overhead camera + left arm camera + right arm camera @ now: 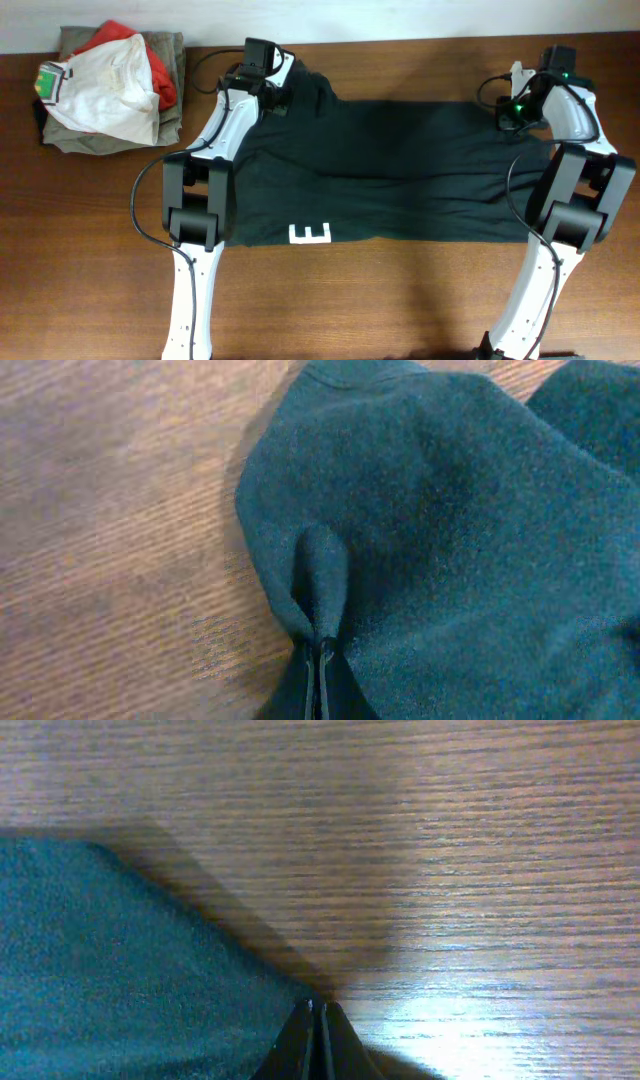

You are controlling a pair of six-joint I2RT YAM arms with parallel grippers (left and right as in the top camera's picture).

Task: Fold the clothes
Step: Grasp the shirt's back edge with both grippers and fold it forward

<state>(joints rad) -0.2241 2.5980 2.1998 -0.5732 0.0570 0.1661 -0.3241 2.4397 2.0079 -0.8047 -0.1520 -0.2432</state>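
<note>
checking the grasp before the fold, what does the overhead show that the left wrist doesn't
Only overhead: the whole black shirt spread out, its white E, and a pile of folded garments at the far left. Only left wrist: the left gripper, its fingers shut on a pinched ridge of fabric at the shirt's edge. Both: dark fabric lying on the wooden table.

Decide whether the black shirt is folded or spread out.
Mostly spread: the black shirt lies wide and flat across the table.
</note>
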